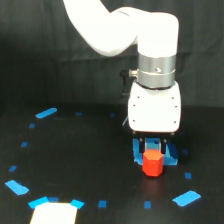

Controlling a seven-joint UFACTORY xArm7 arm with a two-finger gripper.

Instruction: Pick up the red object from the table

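Nearest the camera, at the table's [100, 165] front edge, lies a pale white patch [54, 214] flanked by blue tape pieces [39, 203]. More blue tape strips sit toward the front corners, one on the exterior view's left [16, 187] and one on the exterior view's right [186, 198], with small blue marks scattered across the black surface. Farther back, right of centre, the red block [152, 163] sits at the front edge of a blue patch [170, 155]. Directly above it hangs the gripper [152, 145], its white body [154, 107] upright under the arm [125, 27]. Its dark fingers reach down to the block's top, but whether they are clenched on it or released cannot be told.
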